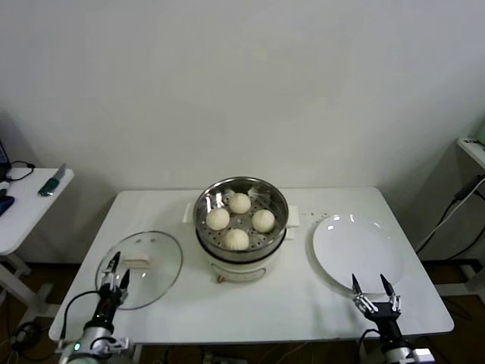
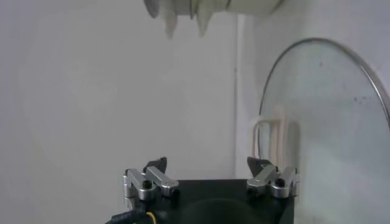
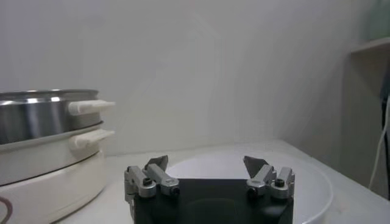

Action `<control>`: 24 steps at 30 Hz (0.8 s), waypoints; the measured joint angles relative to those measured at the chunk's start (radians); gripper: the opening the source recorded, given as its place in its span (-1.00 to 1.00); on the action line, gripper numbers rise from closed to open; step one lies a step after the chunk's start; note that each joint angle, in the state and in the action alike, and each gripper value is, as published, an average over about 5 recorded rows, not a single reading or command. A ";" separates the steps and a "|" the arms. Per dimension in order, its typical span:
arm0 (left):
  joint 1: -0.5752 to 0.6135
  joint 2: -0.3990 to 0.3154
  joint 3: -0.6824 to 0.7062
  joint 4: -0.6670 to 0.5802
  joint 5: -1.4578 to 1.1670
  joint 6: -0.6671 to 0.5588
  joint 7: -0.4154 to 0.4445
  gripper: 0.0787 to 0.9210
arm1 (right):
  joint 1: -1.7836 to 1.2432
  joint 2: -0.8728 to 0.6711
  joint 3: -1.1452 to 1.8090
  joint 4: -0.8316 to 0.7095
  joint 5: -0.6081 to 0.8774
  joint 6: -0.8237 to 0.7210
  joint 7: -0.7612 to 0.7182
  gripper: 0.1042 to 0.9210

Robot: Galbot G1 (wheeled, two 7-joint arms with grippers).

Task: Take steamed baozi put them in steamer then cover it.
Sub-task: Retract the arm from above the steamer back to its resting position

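Note:
Several cream-white steamed baozi (image 1: 239, 203) lie inside the shiny steamer (image 1: 241, 191), which sits on its white pot base at the table's middle. The glass cover (image 1: 155, 254) with its cream handle (image 1: 138, 263) lies flat on the table, left of the steamer. My left gripper (image 1: 117, 271) stands open at the cover's near edge, holding nothing. In the left wrist view the cover (image 2: 329, 122) and its handle (image 2: 275, 131) lie just ahead of the left gripper (image 2: 209, 165). My right gripper (image 1: 371, 287) is open and empty at the near rim of the white plate (image 1: 356, 246).
The bare white plate (image 3: 304, 182) lies right of the steamer (image 3: 42, 112). A side table (image 1: 26, 208) with small items stands at far left, a shelf and cables at far right. The table's front edge runs just behind both grippers.

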 measured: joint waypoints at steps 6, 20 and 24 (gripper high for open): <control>-0.049 0.008 0.021 0.051 0.009 0.020 0.014 0.77 | -0.005 0.008 0.004 0.007 -0.002 -0.010 0.003 0.76; -0.138 0.010 0.062 0.131 -0.033 0.055 0.037 0.77 | -0.005 0.019 0.011 0.011 -0.009 -0.017 0.004 0.76; -0.160 0.011 0.075 0.149 -0.040 0.063 0.039 0.77 | -0.003 0.024 0.011 0.011 -0.014 -0.018 0.005 0.76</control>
